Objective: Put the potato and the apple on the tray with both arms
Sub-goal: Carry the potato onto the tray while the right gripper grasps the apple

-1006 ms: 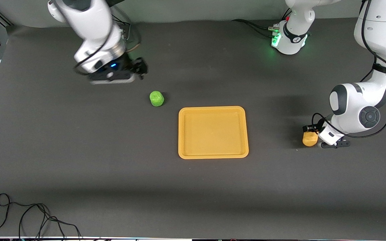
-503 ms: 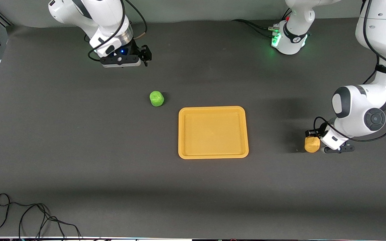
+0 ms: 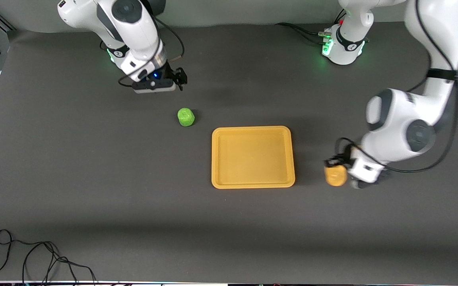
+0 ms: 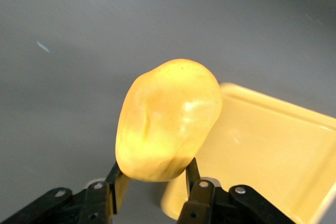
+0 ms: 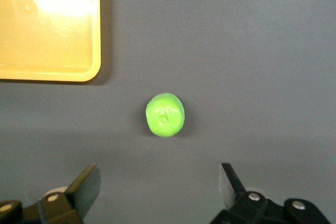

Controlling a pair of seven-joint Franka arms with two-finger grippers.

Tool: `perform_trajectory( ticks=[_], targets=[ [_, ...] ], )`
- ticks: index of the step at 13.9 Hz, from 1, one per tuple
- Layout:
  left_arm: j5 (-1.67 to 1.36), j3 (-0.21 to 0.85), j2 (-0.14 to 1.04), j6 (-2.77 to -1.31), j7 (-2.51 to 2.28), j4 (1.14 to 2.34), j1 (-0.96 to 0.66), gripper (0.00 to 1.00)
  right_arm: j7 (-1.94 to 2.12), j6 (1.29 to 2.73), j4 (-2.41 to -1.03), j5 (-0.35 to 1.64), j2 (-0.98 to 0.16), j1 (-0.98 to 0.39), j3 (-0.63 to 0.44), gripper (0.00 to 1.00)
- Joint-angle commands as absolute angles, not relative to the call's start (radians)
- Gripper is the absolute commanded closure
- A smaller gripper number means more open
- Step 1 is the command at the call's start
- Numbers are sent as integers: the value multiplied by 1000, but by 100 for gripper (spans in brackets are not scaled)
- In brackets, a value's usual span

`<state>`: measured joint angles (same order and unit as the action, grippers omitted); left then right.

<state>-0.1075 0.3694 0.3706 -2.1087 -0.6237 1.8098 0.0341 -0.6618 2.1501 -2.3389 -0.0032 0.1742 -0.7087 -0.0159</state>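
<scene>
- Front view: the tray (image 3: 253, 157) was sat flat mid-table, nothing in it.
- The potato (image 3: 335, 175) was clamped between the fingers of the left gripper (image 3: 334, 169), held up over the bare table just off the tray's edge toward the left arm's end.
- The apple (image 3: 185, 117) was parked on the table near the tray's corner, farther from the front camera, toward the right arm's end.
- The right gripper (image 3: 179, 77) was held over the table past the apple from the tray, fingers spread wide, nothing gripped.

Left pincer (image 3: 334, 169) clamped and raised; right pincer (image 3: 179, 77) spread wide.
</scene>
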Motion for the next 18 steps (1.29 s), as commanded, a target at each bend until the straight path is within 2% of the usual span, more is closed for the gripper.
perform_trajectory(
  ticks=[1,5,9,11,12,13,14,15,16,17,18],
  targets=[
    [-100,361,439,-2135,-806,1787,-90,82,-676,2277,-2358,-2,82,-723,-29,0],
    [-55,360,537,-2192,-934,1801,-152,83,-681,2439,-2401,-3,-23,-723,-29,0],
    [-35,360,584,-2221,-951,1801,-176,81,-683,2558,-2416,-3,-124,-723,-29,0],
    [-35,359,595,-2221,-953,1801,-186,75,-684,2626,-2439,-2,-165,-723,-29,0],
    [-35,359,595,-2221,-953,1801,-187,67,-684,2647,-2444,-2,-181,-723,-31,0],
    [-34,360,595,-2221,-953,1801,-187,64,-684,2663,-2445,-2,-193,-723,-31,0],
    [-34,359,600,-2221,-953,1801,-189,55,-684,2678,-2447,-2,-212,-723,-31,0],
    [-32,359,613,-2214,-951,1801,-190,40,-684,2692,-2447,-2,-224,-723,-31,0],
    [4,359,618,-2203,-951,1801,-190,37,-687,2694,-2447,-2,-232,-723,-31,0],
    [32,359,623,-2197,-953,1801,-184,25,-696,2694,-2447,-3,-238,-723,-31,0],
    [37,359,623,-2194,-951,1801,-181,0,-696,2694,-2447,-3,-245,-723,-29,0]
  ],
)
